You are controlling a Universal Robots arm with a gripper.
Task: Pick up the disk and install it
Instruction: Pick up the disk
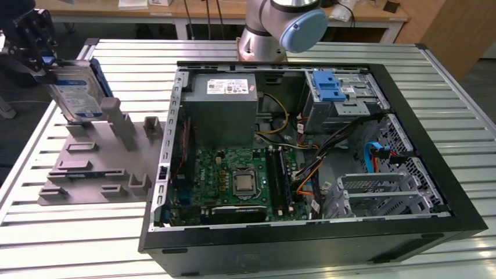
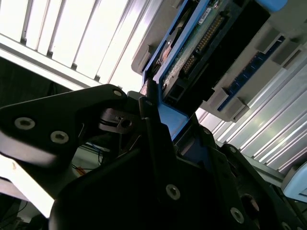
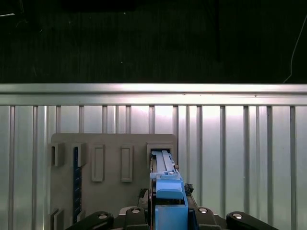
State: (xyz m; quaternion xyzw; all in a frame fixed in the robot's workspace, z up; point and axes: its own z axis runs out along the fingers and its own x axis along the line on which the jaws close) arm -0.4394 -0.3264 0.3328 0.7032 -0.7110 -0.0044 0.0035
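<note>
Nearest is the open case [image 1: 310, 244], lying on its side on the bench [image 1: 78, 244]. Its board [image 1: 240, 180] is showing, and there's a cage [image 1: 337, 93] with a blue latch at the far right corner. Left of the case sits a grey holder [image 1: 93, 174] full of slots.

The disk [image 1: 74, 93] is at the holder's far end, well apart from the case, standing upright on edge with its label side facing near. The fingers [image 1: 32, 43] sit above it, closed on its top edge. In the second wrist view the blue frame is squeezed right between the black fingers [image 2: 149, 120]. The rest of the disk [image 2: 192, 52] sticks out past their tips, circuit-board side visible.

In the first wrist view the disk [image 3: 168, 191] is edge-on, lined up with a slot in the holder [image 3: 110, 143]. Its bottom edge is down among the holder's posts. Can't tell if it's seated in the slot or just clear of it.

Farthest back, the arm's base [image 1: 271, 29] stands behind the case.
</note>
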